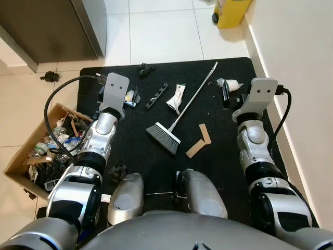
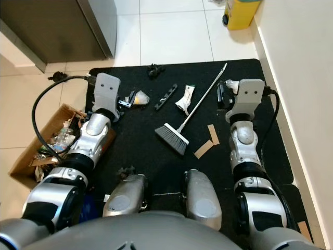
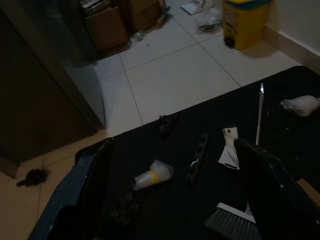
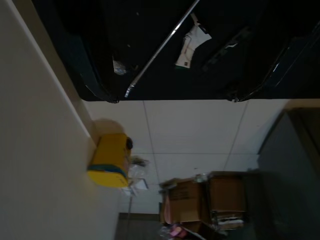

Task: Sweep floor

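Grey-bristled broom with thin metal handle (image 1: 179,115) lies untouched on black floor mat (image 1: 156,156); left tool (image 3: 170,200) and right tool (image 4: 190,75) both hover with fingers spread.

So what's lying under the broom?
The broom lies flat on a black mat. Its handle lies beside a white tube; the mat hides the floor below.

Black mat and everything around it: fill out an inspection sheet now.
Surface: black mat on pale floor tiles.
Job's things: broom lying flat on the mat, bristles toward the robot.
Clutter: crumpled plastic cup, white tube, black strip, cardboard scraps.
Grippers: left tool and right tool open, held above the mat, holding nothing.
Cables: black cable looping off the left arm.
Surroundings: box of rubbish, yellow bin, white wall.
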Tool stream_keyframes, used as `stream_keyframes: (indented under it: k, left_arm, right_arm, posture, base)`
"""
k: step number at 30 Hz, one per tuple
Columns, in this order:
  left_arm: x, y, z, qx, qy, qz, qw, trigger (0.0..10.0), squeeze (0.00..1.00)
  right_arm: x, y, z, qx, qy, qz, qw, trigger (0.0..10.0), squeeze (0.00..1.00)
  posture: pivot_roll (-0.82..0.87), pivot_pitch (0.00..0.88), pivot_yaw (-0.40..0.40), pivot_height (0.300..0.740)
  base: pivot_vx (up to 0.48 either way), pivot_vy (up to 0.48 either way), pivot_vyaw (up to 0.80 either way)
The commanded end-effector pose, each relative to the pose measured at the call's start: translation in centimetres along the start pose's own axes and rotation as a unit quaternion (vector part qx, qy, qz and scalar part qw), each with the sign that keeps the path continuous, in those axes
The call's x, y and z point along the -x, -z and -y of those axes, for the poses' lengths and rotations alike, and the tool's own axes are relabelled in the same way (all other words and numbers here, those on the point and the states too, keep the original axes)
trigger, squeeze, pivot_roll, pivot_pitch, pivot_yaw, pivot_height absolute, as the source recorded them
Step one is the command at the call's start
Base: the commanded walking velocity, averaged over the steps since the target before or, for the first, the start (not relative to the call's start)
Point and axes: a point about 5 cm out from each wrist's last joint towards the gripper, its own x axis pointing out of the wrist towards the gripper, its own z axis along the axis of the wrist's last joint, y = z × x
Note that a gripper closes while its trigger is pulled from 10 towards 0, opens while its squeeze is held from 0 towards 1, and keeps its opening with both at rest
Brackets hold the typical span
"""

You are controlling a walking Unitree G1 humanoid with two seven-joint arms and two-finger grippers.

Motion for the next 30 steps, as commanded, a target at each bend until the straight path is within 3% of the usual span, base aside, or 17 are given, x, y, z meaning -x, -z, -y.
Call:
stream_keyframes:
  k: [1,15,21,26,30]
  left_arm:
    - [0.1,0.3,0.1,0.009,-0.002,-0.005,1.0,10.0,0.0]
    - [0.1,1.1,-0.3,0.005,-0.012,-0.028,1.0,10.0,0.0]
    - [0.2,2.6,-2.0,0.064,-0.081,-0.082,0.991,10.0,0.0]
    - [0.2,3.0,-2.3,0.056,-0.088,-0.101,0.989,10.0,0.0]
    - [0.2,3.2,-2.0,0.048,-0.072,-0.107,0.991,10.0,0.0]
  right_arm:
    - [0.0,0.3,0.0,-0.002,0.0,-0.012,1.0,10.0,0.0]
    - [-0.6,0.3,0.2,0.0,0.006,-0.024,1.0,10.0,0.0]
    - [-1.8,0.8,2.4,-0.036,0.075,-0.081,0.993,10.0,0.0]
    - [-2.1,1.3,3.0,-0.028,0.106,-0.125,0.986,10.0,0.0]
    - [-2.0,1.7,2.5,-0.016,0.094,-0.136,0.986,10.0,0.0]
  posture:
    - [0.03,0.0,0.015,0.74]
    - [0.02,0.0,0.016,0.74]
    - [0.03,0.0,0.018,0.74]
    - [0.05,0.0,0.014,0.74]
    - [0.05,0.0,0.014,0.74]
  base:
    - [0.0,0.0,0.0]
    - [0.0,0.0,0.0]
    - [0.0,0.0,0.0]
    - [0.0,0.0,0.0]
    - [0.0,0.0,0.0]
